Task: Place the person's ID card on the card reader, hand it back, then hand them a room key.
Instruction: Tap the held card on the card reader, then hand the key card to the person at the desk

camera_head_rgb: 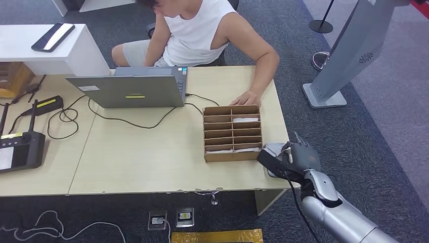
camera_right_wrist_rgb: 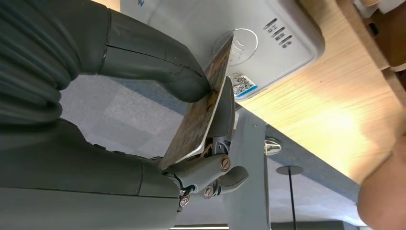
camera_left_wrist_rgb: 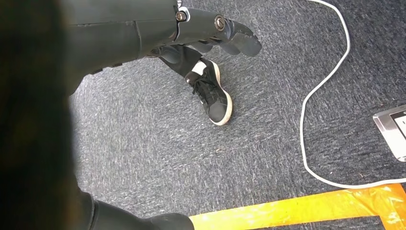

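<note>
Right hand (camera_right_wrist_rgb: 143,115) pinches the thin, stiff, patterned ID card (camera_right_wrist_rgb: 203,108) by its edge over the grey plastic card reader (camera_right_wrist_rgb: 268,38); light, slippery; left hand (camera_left_wrist_rgb: 191,33) hangs empty, fingers loosely extended

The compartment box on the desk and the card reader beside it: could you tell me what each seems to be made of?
The compartment box looks like brown wood board, matte, with thin slotted dividers. The card reader looks like moulded light grey plastic with a smooth satin finish, rounded corners and a printed contactless symbol.
</note>
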Tool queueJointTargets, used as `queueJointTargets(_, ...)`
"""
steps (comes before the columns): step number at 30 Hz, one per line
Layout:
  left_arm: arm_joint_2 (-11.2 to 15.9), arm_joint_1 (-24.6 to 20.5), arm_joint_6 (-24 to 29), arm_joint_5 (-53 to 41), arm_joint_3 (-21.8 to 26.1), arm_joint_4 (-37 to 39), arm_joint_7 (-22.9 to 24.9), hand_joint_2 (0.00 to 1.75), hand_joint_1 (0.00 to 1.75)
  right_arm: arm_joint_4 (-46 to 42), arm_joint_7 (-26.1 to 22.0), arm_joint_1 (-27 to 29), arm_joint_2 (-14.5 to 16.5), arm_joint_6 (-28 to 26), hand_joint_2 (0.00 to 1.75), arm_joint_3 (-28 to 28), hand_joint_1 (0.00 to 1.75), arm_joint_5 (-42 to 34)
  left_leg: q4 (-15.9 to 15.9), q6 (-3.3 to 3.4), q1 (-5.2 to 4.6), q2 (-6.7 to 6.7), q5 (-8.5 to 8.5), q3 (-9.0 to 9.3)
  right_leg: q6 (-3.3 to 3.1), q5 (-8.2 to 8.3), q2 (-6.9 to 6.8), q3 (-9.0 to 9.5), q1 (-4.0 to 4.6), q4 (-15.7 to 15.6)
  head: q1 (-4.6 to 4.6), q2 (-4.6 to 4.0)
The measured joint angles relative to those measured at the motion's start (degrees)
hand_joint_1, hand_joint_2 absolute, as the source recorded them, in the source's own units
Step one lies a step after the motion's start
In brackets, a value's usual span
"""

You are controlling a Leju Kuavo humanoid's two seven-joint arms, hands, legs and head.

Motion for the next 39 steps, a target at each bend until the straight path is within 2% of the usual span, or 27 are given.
queueJointTargets(18, 0.0, 0.0, 0.0, 0.0, 0.0, -0.3, 0.5, 1.75, 0.0, 3.4, -1.5, 0.2, 2.0, -0.3, 1.75, 0.0, 1.75, -0.2, 0.0, -0.01, 0.0, 0.25, -0.03, 0.32, -0.05, 0.04, 0.22, 0.23, 0.03, 0.0, 0.0, 0.0)
queueJointTargets(25, 0.0, 0.0, 0.0, 0.0, -0.3, -0.3, 0.5, 1.75, 0.0, 3.3, 0.9, -0.9, 2.0, -1.4, 1.75, -0.5, 1.75, 2.5, 0.0, -0.01, 0.0, 0.25, -0.03, 0.29, -0.08, 0.06, 0.22, 0.23, 0.03, 0.0, 0.01, 0.0)
queueJointTargets(28, 0.0, 0.0, 0.0, 0.0, -0.4, -0.3, 0.5, 1.75, 0.0, 2.1, 1.9, -3.0, 1.7, -1.1, 1.75, -1.0, 1.75, 4.4, 0.0, -0.01, 0.0, 0.31, -0.03, 0.26, -0.1, 0.08, 0.28, 0.18, 0.02, 0.0, 0.0, 0.0)
queueJointTargets(39, 0.0, -0.3, 0.0, 0.0, -0.7, -0.3, 0.3, 1.75, 0.0, -3.6, 4.6, -16.6, 1.5, 3.8, 1.75, -1.5, 1.75, 7.8, 0.0, -0.01, 0.0, 0.39, -0.03, 0.25, -0.11, 0.08, 0.39, 0.13, 0.03, 0.0, 0.0, 0.0)
